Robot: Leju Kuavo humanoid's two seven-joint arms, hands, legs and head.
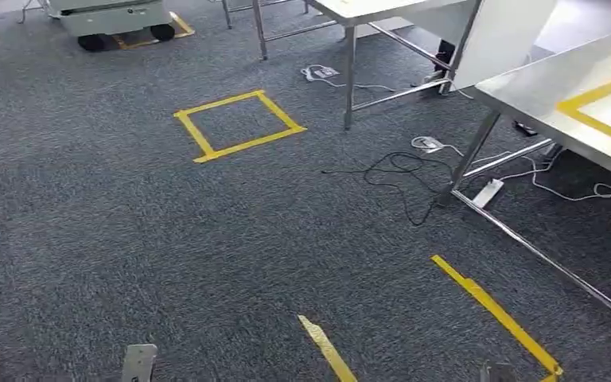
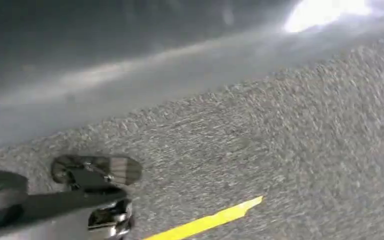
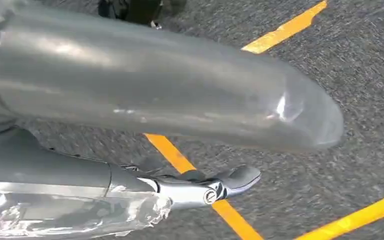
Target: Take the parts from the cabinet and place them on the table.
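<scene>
Table (image 1: 525,95) flat brushed steel, carpet (image 1: 207,239) nubby grey

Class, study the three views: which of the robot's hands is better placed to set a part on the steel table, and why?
Right, probably. The steel table stands on the robot's right, and crinkled clear plastic lies against the right hand. The left hand hangs farther off.

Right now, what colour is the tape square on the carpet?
Yellow; the tape square shows best in the head view.
</scene>
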